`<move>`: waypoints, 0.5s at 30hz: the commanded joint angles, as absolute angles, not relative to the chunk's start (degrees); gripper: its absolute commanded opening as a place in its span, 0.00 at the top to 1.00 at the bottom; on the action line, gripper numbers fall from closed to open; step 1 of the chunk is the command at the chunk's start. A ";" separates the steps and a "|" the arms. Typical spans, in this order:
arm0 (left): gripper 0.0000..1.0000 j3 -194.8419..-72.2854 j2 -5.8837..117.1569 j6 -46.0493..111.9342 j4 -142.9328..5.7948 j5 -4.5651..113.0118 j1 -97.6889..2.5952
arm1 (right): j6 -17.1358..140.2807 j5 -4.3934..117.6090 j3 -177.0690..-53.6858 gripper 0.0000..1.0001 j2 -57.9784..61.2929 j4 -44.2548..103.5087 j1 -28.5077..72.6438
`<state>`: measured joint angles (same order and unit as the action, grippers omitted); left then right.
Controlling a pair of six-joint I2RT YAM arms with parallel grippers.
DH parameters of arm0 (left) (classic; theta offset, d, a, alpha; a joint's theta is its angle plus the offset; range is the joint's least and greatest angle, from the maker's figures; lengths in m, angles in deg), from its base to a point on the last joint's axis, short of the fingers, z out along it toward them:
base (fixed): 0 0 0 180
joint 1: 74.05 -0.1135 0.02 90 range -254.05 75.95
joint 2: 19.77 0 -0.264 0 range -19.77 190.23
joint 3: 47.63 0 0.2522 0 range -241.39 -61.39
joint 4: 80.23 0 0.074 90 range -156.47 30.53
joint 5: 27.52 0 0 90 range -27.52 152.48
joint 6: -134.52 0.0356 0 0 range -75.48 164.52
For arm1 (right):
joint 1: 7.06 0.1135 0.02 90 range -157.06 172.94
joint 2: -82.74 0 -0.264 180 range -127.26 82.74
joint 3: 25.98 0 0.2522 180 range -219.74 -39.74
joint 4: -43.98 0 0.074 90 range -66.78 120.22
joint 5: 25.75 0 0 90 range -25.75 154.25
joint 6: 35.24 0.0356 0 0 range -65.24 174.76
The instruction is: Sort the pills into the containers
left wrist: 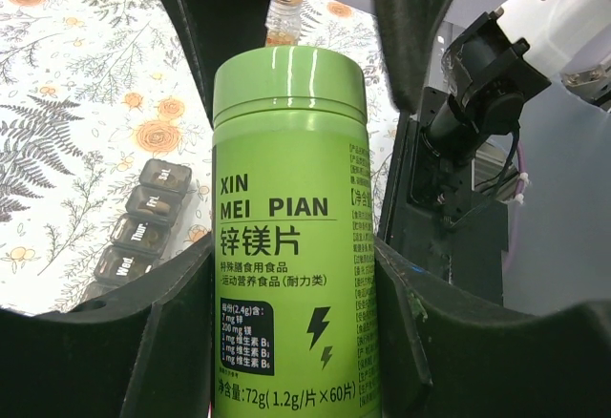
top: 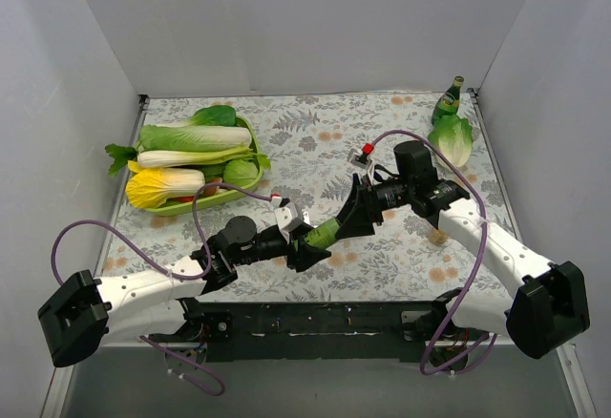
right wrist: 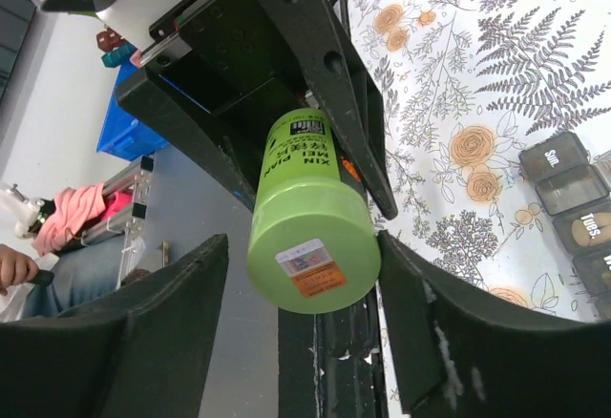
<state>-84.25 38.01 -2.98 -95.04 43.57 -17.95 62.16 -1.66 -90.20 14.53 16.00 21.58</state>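
Lime-green pill bottle (left wrist: 291,227) (dark lettering), grey fern-and-orange-flower tablecloth (top: 325,141)

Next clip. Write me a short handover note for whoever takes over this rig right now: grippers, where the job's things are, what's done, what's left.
Left gripper: shut on the green pill bottle, lid still on, held above the table.
Right gripper: open, fingers either side of the bottle's lid end, not clearly gripping.
Pill organizer: on the table below the bottle, Monday's lid open, the other visible lids shut.
Done: bottle picked up.
Left: unscrew the lid, open the other compartments, sort the pills.

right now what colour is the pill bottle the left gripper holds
Bright green pill bottle, clearest in the left wrist view.
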 commanded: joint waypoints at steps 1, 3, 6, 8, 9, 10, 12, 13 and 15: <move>1.00 -84.68 38.24 -3.64 -98.02 44.29 -17.71 | 65.92 -3.78 -89.67 0.35 13.92 20.82 22.65; 1.00 -84.86 38.15 -3.64 -97.93 44.64 -17.71 | 66.36 -4.74 -89.67 0.49 13.83 21.52 22.91; 1.00 -84.86 37.97 -3.82 -97.84 45.26 -17.71 | 65.66 -6.06 -89.75 0.74 13.74 21.87 23.09; 0.95 -85.21 37.71 -4.17 -96.36 45.26 -17.71 | 62.26 -6.94 -90.89 0.86 14.01 21.09 23.09; 0.80 -85.47 37.62 -4.17 -95.39 44.91 -17.71 | 60.31 -7.20 -91.50 0.88 14.01 18.38 23.09; 0.63 -85.65 37.45 -4.26 -94.42 44.04 -17.71 | 57.51 -7.21 -93.43 0.90 14.09 16.53 23.09; 0.28 -86.00 36.66 -4.26 -91.61 43.15 -17.71 | 52.07 -6.51 -95.02 0.93 14.10 12.84 23.09; 0.24 -86.00 36.22 -4.00 -90.82 42.02 -17.71 | 51.08 -6.24 -95.64 0.94 14.10 12.04 23.09; 0.17 -86.09 35.17 -3.99 -88.80 41.66 -17.71 | 50.02 -6.15 -96.96 0.95 13.83 11.24 23.18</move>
<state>-84.40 37.79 -4.27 -92.88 43.22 -17.88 56.87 -3.21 -91.82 13.75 14.54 22.57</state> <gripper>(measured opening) 0.775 0.584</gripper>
